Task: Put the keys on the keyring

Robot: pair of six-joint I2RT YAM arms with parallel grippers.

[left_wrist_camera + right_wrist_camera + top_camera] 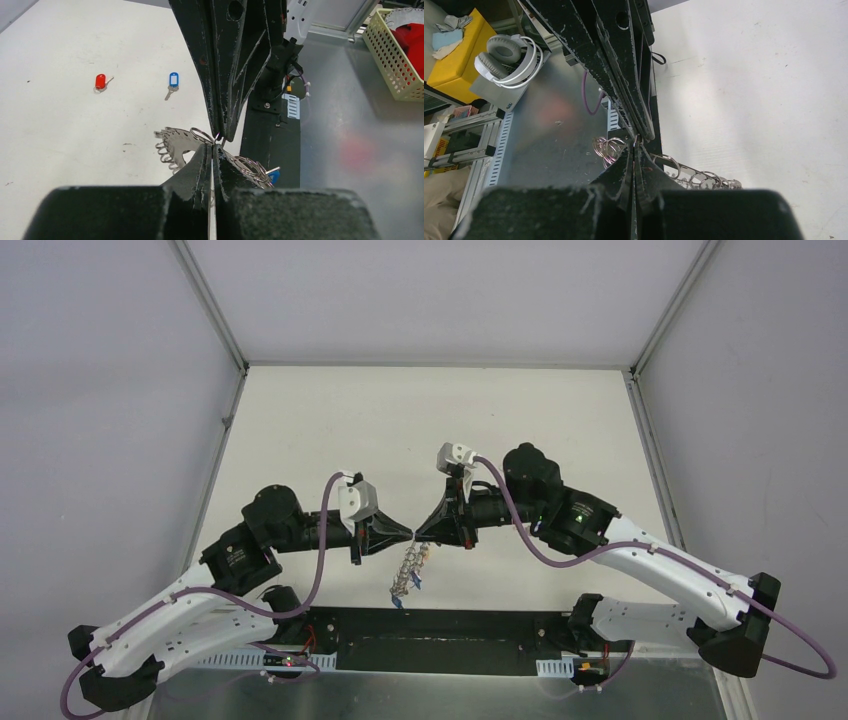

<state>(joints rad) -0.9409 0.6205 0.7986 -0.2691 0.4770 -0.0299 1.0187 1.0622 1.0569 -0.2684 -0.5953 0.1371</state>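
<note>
Left jaws and right jaws meet tip to tip above the surface [330, 420]. Both are closed tight on the keyring [408, 572], which hangs beneath their tips. Only the left wrist view shows the red key [100, 81] and the blue key [173, 80], lying apart on the surface.

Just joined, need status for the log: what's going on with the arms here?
Both arms meet tip to tip. The left gripper and right gripper are each shut on the large flat grey metal keyring with wire loops round its rim, holding it between them. The small metal key with a red oval plastic tag and the key with a blue tag lie untouched on the white table, neither on the ring yet.
</note>
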